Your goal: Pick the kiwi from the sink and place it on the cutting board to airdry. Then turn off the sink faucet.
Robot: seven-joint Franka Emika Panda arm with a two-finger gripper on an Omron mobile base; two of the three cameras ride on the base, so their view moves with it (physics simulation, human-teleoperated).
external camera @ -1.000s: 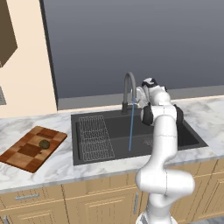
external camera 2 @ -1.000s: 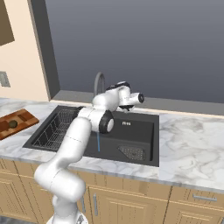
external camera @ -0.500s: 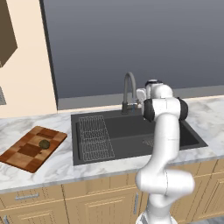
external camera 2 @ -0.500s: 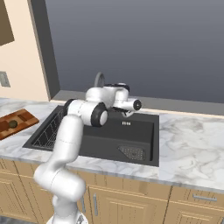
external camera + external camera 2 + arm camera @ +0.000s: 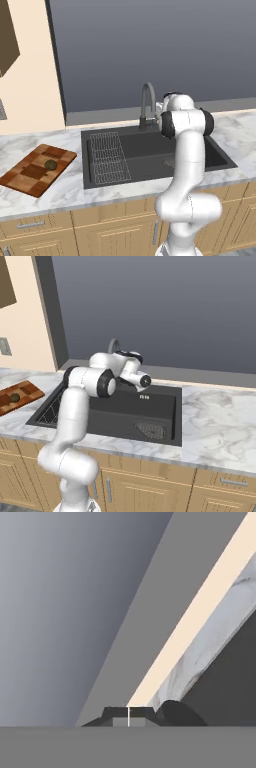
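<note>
A white robot arm rises from the lower right and bends over a dark grey sink set into a marble tabletop. Its upper joints sit just beside the gooseneck sink faucet at the back rim of the basin. A wire rack lies in the sink's left part. Well apart to the left, a kiwi rests on a checkered wooden cutting board. Wooden cabinet fronts run below.

No legible text anywhere; only a faint, unreadable mark on the sink back wall.
</note>
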